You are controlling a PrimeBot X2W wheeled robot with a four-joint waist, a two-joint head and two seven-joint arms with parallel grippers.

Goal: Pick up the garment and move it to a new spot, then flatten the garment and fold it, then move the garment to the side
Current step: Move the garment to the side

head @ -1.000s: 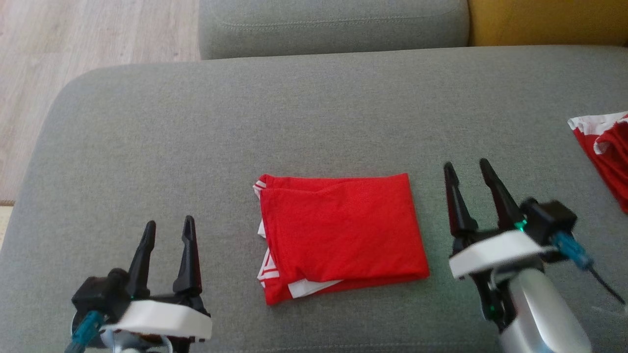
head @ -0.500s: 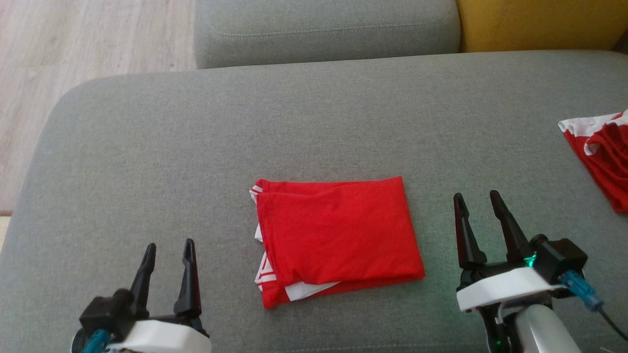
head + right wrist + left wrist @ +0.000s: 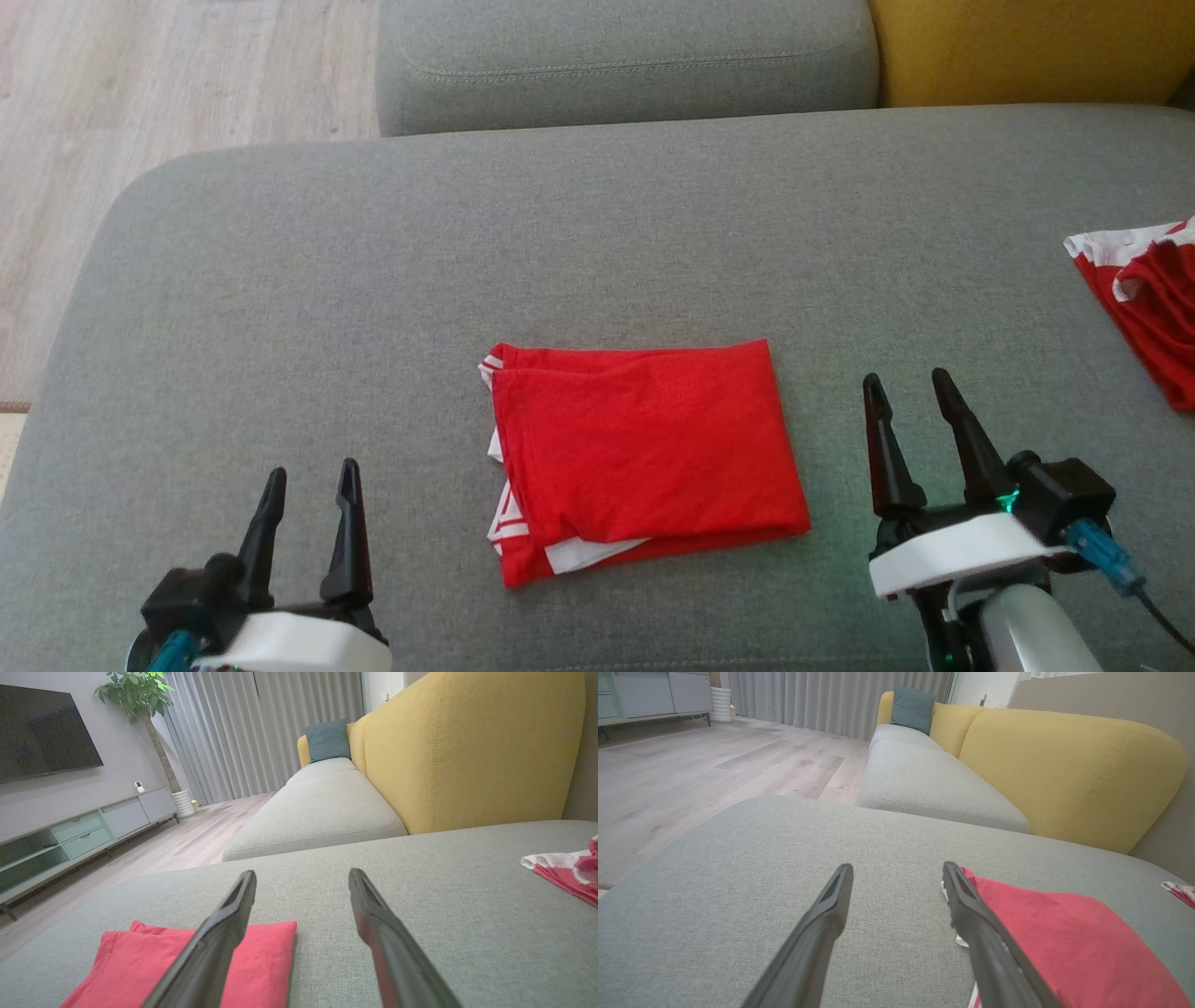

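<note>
The garment (image 3: 644,457), red with white trim, lies folded into a neat rectangle in the middle of the grey sofa seat (image 3: 373,280). Its white-edged layers peek out along its left and near edges. At the right edge of the same seat sits a second red-and-white garment (image 3: 1144,308), rumpled and well apart from the folded one. Beyond the seat runs another grey seat cushion (image 3: 625,56) with a yellow backrest (image 3: 1018,47) beside it and a teal cushion (image 3: 327,739) propped at its far end. Pale wood floor (image 3: 140,84) stretches off to the left. Grey curtains (image 3: 261,728) cover the far wall, a leafy plant (image 3: 135,690) stands by them, and a dark television (image 3: 42,732) hangs above a long low cabinet (image 3: 70,830).

Both arms sit low at the near edge of the seat, one on each side of the garment, pointing toward the backrest. The left fingers (image 3: 347,532) stand apart with nothing between them, near the garment's left edge but clear of it. The right fingers (image 3: 882,448) are likewise apart and empty, just off the garment's right edge and a little farther forward than the left pair.
</note>
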